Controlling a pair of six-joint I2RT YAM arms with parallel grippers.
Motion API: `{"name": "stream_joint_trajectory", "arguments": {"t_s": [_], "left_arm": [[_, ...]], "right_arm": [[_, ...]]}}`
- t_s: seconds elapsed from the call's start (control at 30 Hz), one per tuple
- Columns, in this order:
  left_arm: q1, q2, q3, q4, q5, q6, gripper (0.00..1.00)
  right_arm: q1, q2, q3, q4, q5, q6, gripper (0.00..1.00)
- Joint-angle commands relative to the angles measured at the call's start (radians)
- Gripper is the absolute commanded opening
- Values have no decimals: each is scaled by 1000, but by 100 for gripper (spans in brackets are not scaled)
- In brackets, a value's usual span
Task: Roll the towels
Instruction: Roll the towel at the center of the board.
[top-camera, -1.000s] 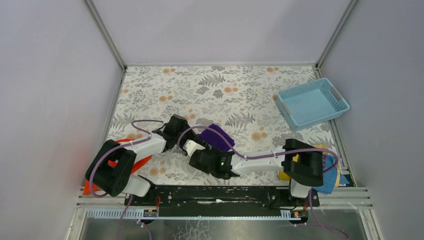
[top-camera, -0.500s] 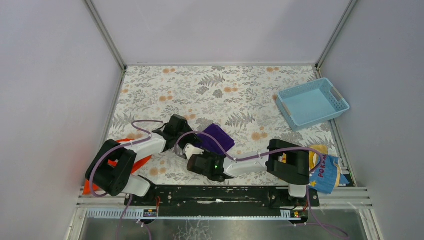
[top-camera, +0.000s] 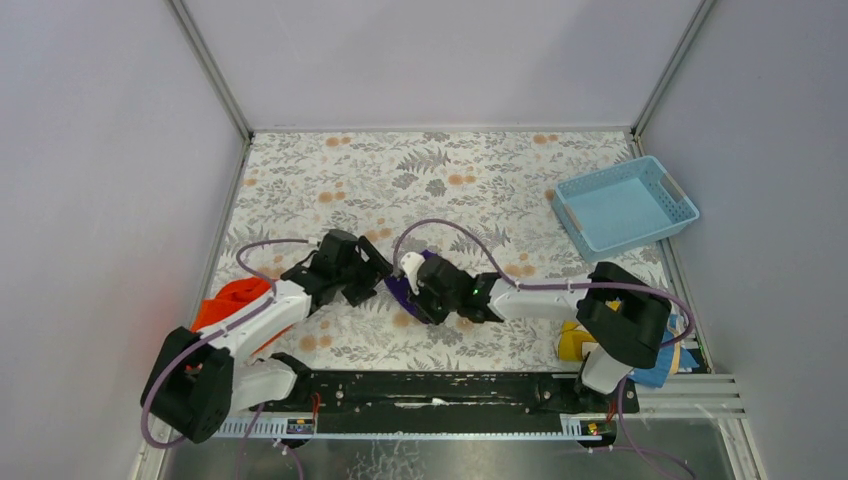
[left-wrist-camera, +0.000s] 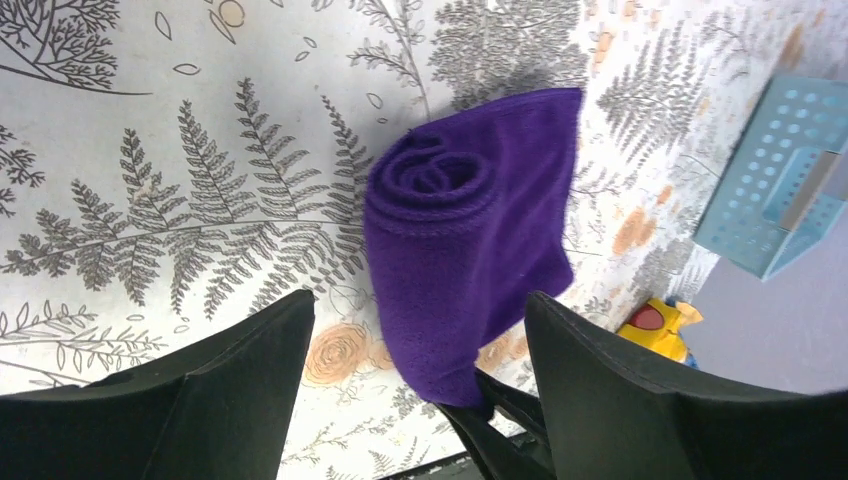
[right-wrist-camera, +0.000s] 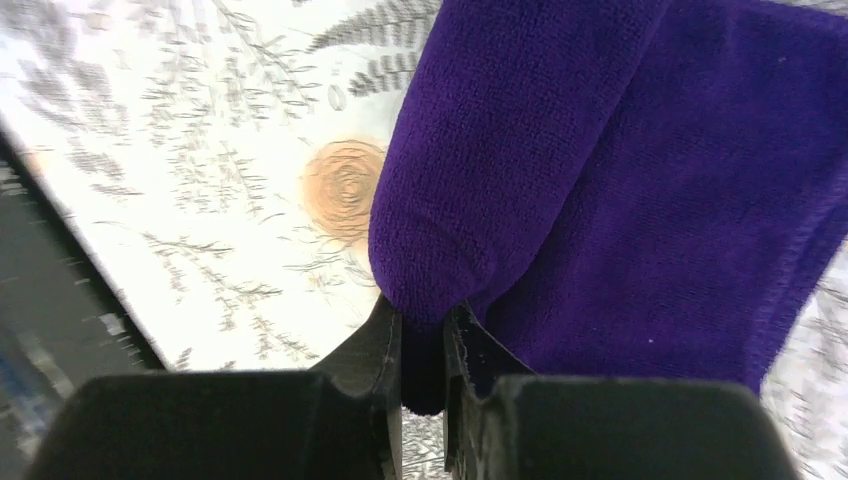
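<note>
The purple towel (left-wrist-camera: 465, 255) is partly rolled up on the floral table, and its spiral end (left-wrist-camera: 432, 175) shows in the left wrist view. My left gripper (left-wrist-camera: 418, 302) is open, with one finger on each side of the roll and apart from it. My right gripper (right-wrist-camera: 422, 335) is shut on a fold at the roll's near end (right-wrist-camera: 440, 250); its fingers (left-wrist-camera: 505, 425) show under the towel. From above, the two grippers (top-camera: 370, 272) (top-camera: 413, 287) meet over the purple towel (top-camera: 397, 291), which is mostly hidden. The orange-red towel (top-camera: 232, 297) lies crumpled at the left edge, behind the left arm.
A light blue basket (top-camera: 625, 205) stands at the right wall, seen also from the left wrist (left-wrist-camera: 780, 180). A yellow-and-blue printed cloth (top-camera: 572, 343) lies by the right arm's base. Grey walls close in the table (top-camera: 450, 170) on three sides.
My left gripper has opened off the purple towel. My right gripper has turned at the towel and shut on its end. The left arm's elbow has dropped toward the near edge, uncovering more of the orange-red towel.
</note>
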Motion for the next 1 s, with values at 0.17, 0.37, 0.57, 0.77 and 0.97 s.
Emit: {"name": "stream_joint_trajectory", "arguments": {"t_s": [0.17,0.37,0.57,0.77,0.97], "left_arm": [[1,-94,-47,-41,37,-7,81],[-1,-59,-68,-6,60,-24,78],[-11,21,-44,43,70,-20,72],[-19,112,-18,60,37,-1,69],[-26,208,-19,55,1,10,65]], "right_arm": [[-172,-22,-146,316,-654,263,7],[-267,33,-238,506,-756,431,8],[-322,145,-288,705,-828,601,8],[-351,197,-288,688,-828,619,8],[-353,182,-265,562,-765,583,15]]}}
